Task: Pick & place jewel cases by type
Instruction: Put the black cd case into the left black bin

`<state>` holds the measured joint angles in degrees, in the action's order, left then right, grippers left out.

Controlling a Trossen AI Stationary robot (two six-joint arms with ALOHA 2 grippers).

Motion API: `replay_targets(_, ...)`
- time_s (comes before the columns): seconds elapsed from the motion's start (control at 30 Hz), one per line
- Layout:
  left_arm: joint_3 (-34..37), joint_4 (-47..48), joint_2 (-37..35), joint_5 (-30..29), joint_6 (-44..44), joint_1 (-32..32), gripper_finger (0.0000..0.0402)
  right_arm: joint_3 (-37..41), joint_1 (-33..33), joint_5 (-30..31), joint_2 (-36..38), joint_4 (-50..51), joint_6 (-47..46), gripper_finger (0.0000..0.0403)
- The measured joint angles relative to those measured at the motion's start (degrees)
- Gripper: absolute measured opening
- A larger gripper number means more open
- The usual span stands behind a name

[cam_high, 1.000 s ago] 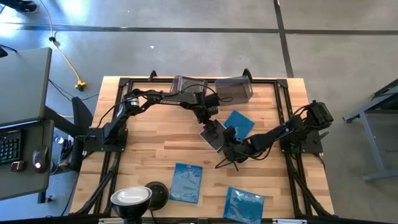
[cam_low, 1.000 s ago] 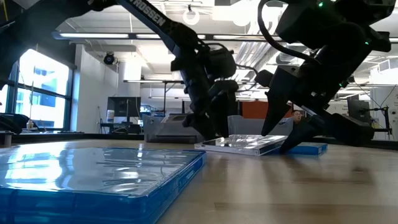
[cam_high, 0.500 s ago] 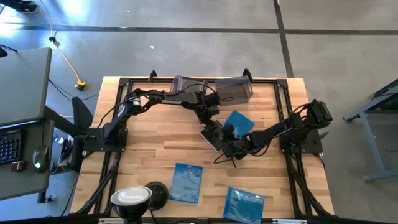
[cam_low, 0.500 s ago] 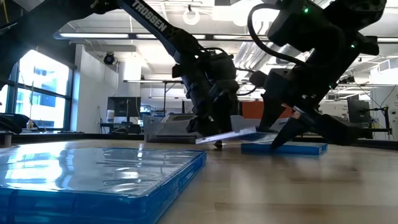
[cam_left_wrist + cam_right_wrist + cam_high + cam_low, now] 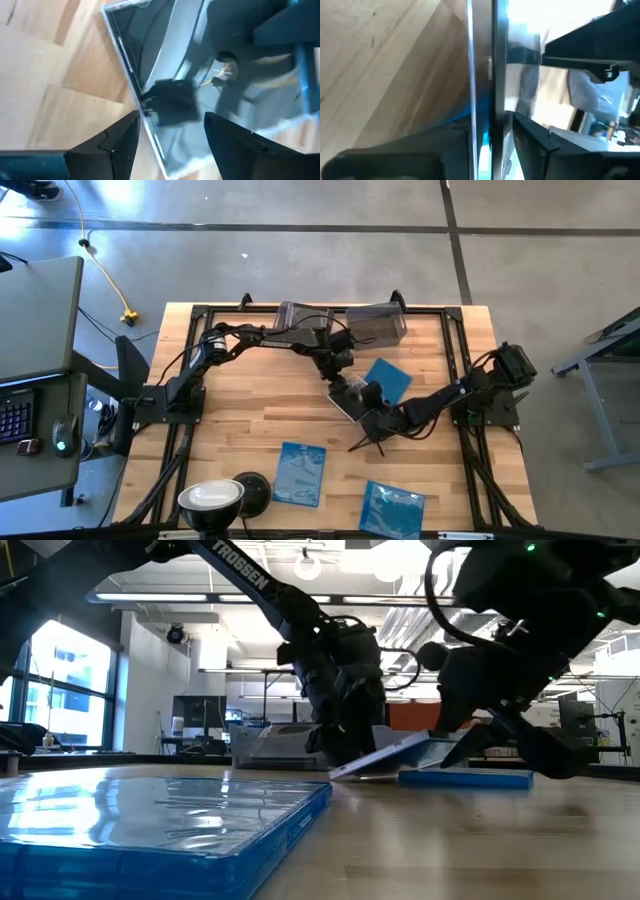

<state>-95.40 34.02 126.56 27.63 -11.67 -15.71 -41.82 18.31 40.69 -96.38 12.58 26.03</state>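
the wooden table (image 5: 250, 420) fills the middle of the high view, with two smoky-grey bins (image 5: 345, 323) at its upper edge. three blue jewel cases lie flat: one right of centre (image 5: 386, 377), one at lower centre (image 5: 300, 472), one at the lower right (image 5: 392, 504). a dark jewel case (image 5: 349, 397) sits at the centre, tilted, one edge on the wood and the other raised. the right gripper (image 5: 490, 132) pinches that raised edge between narrow jaws. the left gripper (image 5: 170, 132) hovers just over the same case, jaws spread wide, holding nothing.
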Motion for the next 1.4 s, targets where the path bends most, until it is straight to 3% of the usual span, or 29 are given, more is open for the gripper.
replay_targets(0.1,-1.6,0.2,-0.4,0.9,0.0,-0.3,0.0220,0.0,1.6,3.1,0.0,1.3,-1.9,0.0089)
replay_targets(0.33,-8.7,5.2,-0.6,11.7,-0.1,-1.2,0.0214,0.0,5.2,9.2,0.0,2.0,-2.3,0.0066)
replay_targets(0.63,-25.5,19.5,-0.8,24.7,-0.2,-1.5,0.0178,0.0,7.7,18.7,0.0,1.9,-8.9,0.0031)
replay_targets(0.83,-39.9,27.9,-1.0,25.9,-0.6,-1.5,0.0162,0.0,8.1,20.7,0.0,1.7,-9.5,0.0019)
replay_targets(0.97,-36.6,23.6,-6.8,28.5,-5.3,-1.9,0.0161,0.1,8.1,21.1,0.0,0.0,-9.5,0.0031)
replay_targets(1.1,-36.7,24.9,-12.7,27.9,-4.2,-1.9,0.0161,0.0,8.1,22.7,0.0,-4.5,-7.3,0.0036)
replay_targets(1.2,-36.7,25.0,-16.9,27.1,-4.7,-1.9,0.0161,0.0,7.2,23.2,0.0,-11.9,-2.9,0.0025)
replay_targets(1.4,-36.7,24.9,-24.2,25.6,-5.0,-1.9,0.0161,0.0,0.1,15.2,0.0,-33.5,9.5,0.0020)
